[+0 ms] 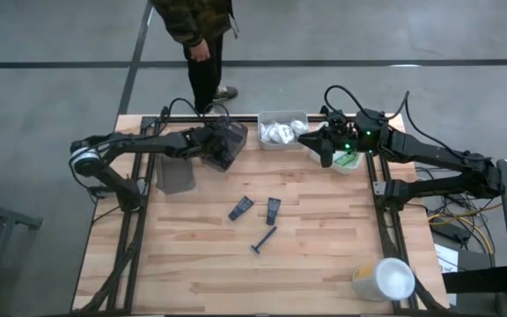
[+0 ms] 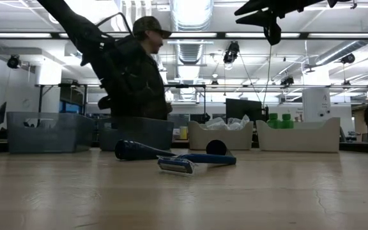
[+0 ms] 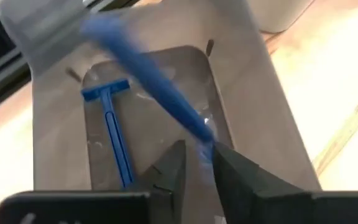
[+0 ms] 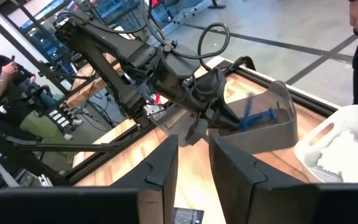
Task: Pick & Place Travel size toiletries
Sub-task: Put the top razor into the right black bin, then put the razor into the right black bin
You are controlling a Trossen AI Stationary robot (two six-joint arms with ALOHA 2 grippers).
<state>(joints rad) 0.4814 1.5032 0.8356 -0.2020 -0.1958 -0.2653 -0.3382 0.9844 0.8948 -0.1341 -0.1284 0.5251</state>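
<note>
My left gripper hangs over a grey tray at the table's far left. A blue razor, blurred, slants up from between its fingertips over the tray. Another blue razor lies flat on that tray's floor. The fingers stand a little apart. My right gripper hangs high near the far edge, open by a narrow gap, nothing between its fingers. It is beside a white tray of white packets and a tray of green bottles. Two dark flat items and a dark razor lie on the table's middle. My left gripper has the blurred razor's head end between its fingertips, coming at it slanting down from the table's left. Whether the fingers touch it, I cannot tell. The razor tilts up from the fingertips, over the tray's floor.
A second grey tray stands left of the first. A big white cup lies at the near right corner. A person stands behind the far edge. Bare wood lies around the items at mid-table.
</note>
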